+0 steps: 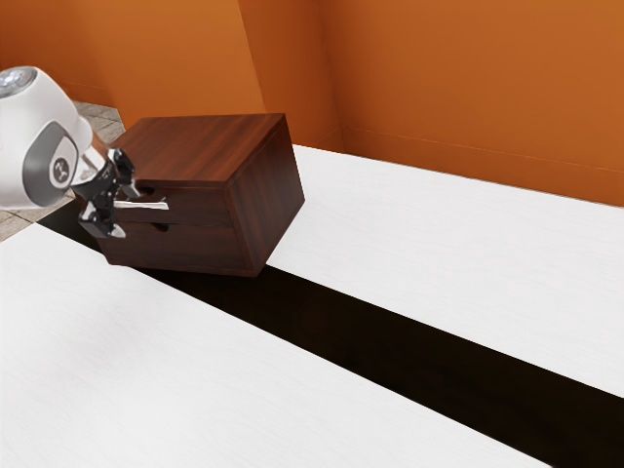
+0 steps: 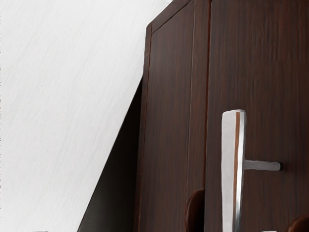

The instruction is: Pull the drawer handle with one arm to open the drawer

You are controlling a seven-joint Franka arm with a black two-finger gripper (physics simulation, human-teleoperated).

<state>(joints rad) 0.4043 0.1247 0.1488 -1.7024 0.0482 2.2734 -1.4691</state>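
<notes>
The gripper (image 1: 109, 198) stood wide open at the drawer (image 1: 200, 207) front. The handle (image 1: 146, 205) lay directly ahead, its long axis crossing between the 2 jaws.

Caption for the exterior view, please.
Tool at the silver handle of a dark wooden drawer cabinet.

The boxy dark-brown wooden drawer cabinet (image 1: 210, 190) is showing fine grain under a smooth satin finish, and its slim silver metal bar handle (image 2: 233, 169) is gleaming with a brushed sheen. The white tabletop (image 1: 439, 234) is looking matt and faintly streaked, its black band (image 1: 390, 351) reading flat and dull.
</notes>
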